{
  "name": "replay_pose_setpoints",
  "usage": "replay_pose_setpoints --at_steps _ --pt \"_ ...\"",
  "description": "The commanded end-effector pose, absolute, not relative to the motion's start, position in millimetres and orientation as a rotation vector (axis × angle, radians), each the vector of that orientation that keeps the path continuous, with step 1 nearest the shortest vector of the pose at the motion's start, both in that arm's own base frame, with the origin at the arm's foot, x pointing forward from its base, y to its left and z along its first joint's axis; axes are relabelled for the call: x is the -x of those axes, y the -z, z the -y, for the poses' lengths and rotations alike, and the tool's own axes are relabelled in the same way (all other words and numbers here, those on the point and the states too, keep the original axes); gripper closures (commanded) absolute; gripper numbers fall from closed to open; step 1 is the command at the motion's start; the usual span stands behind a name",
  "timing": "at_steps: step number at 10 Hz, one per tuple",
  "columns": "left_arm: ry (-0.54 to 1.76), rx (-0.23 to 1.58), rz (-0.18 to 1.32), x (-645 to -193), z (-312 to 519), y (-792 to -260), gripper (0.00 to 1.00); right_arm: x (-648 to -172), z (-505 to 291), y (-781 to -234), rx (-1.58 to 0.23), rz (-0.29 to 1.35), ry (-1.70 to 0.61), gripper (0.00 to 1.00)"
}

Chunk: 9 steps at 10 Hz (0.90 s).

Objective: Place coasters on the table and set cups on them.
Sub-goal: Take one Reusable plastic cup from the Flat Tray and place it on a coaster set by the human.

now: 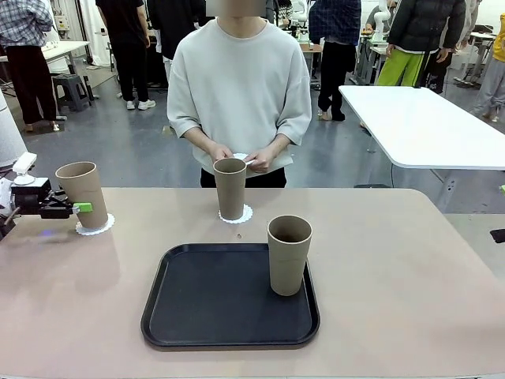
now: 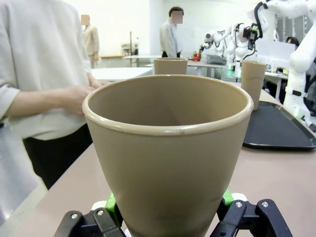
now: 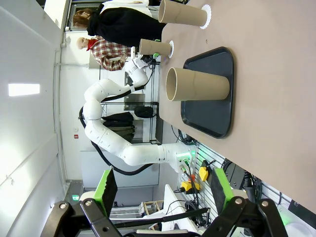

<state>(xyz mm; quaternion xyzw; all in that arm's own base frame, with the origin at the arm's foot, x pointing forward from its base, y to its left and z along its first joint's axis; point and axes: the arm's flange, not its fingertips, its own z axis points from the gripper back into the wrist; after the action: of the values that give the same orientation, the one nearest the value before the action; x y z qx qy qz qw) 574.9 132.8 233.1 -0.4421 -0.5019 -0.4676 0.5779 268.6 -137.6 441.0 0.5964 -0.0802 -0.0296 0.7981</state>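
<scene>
The black tray (image 1: 205, 308) is lying nearest the front camera, on the near middle of the beige worktop (image 1: 410, 276). The tray cup (image 1: 289, 254) is standing upright in the tray's right part, close to the right rim, mouth up.

Just beyond the tray's far edge, the middle cup (image 1: 230, 189) is standing upright on the middle coaster (image 1: 245, 215), whose lacy edge is peeking out around the base. Behind it, at the far side, the person's right hand (image 1: 220, 151) and the person's left hand (image 1: 261, 160) are meeting around a small white thing (image 1: 241, 156), too small to tell what it is.

At the worktop's left edge the left gripper (image 1: 83, 208) is reaching in from the picture's left, its fingers clamping the left cup (image 1: 82, 185) low on its wall. This cup is standing upright over the left coaster (image 1: 101, 227), which is showing around its base. I cannot tell whether the base is resting on the paper or hanging just above it. In the left wrist view the green pads (image 2: 112, 203) are pressing against both sides of the cup's narrow lower part, and its wide rim is rising close before the lens.

The right gripper (image 3: 160, 190) is hanging well apart from the cups, its fingers (image 3: 106, 190) spread wide with nothing between them. In its sideways-rolled view the tray and all three cups are showing far beyond them.
</scene>
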Motion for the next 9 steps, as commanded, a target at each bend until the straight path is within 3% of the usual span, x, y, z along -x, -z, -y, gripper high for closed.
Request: replay_pose_setpoints --at_steps 1,9 --pt "1.107 0.996 1.206 -584.5 -135.1 -229.5 0.15 -269.1 137.7 -441.0 -1.288 0.175 0.065 0.00" --pt "1.102 1.026 1.156 -577.4 -140.7 -234.3 0.15 -269.1 137.7 -441.0 -1.288 0.175 0.065 0.00"
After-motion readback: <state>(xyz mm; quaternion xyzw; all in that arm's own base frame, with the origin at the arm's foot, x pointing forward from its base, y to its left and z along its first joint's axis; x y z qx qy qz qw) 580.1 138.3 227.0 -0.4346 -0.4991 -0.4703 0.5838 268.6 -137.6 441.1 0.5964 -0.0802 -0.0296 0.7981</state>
